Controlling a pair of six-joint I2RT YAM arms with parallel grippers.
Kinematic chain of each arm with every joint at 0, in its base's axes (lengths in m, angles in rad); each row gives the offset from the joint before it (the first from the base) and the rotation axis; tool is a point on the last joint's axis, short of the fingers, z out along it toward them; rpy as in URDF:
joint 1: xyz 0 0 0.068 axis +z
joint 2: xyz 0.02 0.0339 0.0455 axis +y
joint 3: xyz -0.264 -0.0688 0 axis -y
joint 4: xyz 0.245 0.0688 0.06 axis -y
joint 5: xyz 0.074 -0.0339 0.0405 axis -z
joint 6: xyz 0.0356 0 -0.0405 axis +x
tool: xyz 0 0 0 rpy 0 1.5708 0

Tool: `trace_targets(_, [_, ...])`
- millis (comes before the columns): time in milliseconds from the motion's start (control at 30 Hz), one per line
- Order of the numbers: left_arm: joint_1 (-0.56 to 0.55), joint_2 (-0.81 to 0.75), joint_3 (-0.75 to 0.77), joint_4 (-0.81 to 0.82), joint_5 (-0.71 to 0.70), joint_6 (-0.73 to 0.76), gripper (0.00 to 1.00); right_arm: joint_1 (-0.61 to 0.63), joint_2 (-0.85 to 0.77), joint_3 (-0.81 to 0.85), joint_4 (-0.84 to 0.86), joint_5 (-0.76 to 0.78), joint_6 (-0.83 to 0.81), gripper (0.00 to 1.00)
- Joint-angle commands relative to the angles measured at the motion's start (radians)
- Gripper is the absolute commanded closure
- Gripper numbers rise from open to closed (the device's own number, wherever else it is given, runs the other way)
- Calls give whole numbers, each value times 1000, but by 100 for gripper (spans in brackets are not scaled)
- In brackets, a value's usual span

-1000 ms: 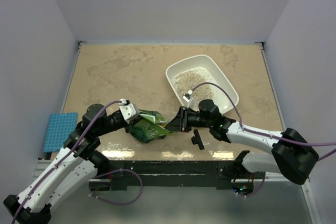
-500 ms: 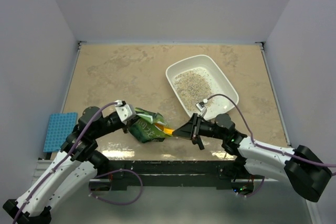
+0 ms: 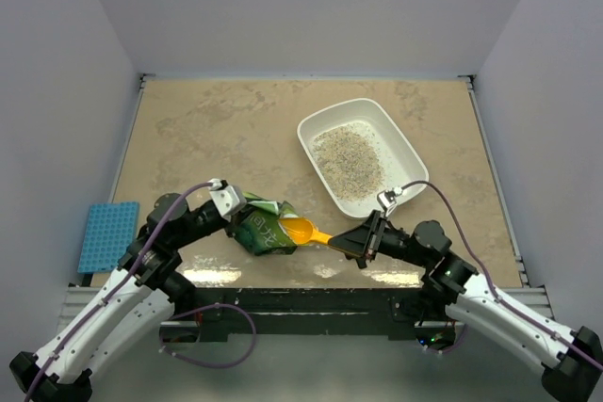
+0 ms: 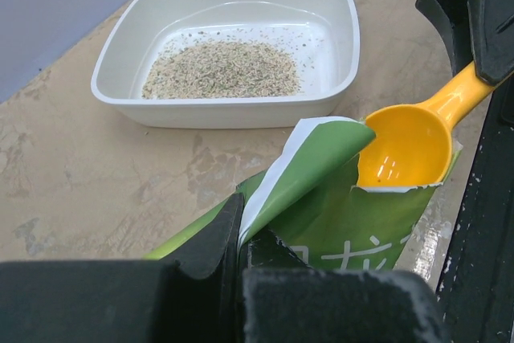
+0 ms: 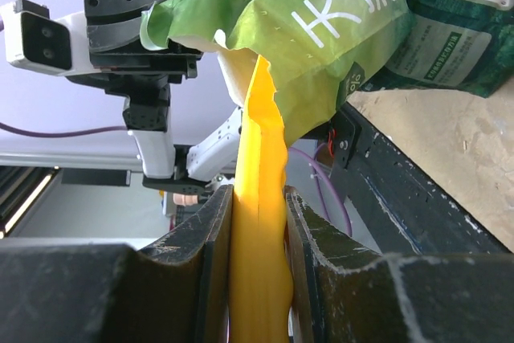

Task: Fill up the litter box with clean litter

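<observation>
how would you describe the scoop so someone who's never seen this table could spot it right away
From the white litter box, look toward the near edge to the crinkled green bag. The scoop sits at its open mouth, handle pinched in the right gripper. It is the only bright yellow-orange thing there.

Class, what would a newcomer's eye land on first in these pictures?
The bright orange scoop stands out: the right pincer holds its handle, bowl at the mouth of the green bag gripped by the left pincer. Farther back, the white litter box holds a thin patch of clean litter.
</observation>
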Motion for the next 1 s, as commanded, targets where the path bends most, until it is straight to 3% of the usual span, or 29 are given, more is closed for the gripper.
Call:
trace_targets(0, [-4,5,-19,42,-27,-16,100,4,-100,-8,-147,33,39,100])
trace_targets(267, [-7,-8,-25,40,-33,-9,100,4,-235,-11,-268,76,57,100])
trace_targets(667, [-8,-10,-34,40,-47,-11,100,4,-261,98,-403,76,24,100])
trace_targets(967, [-16,5,-39,54,-47,-9,100,4,-201,141,-341,62,16,100])
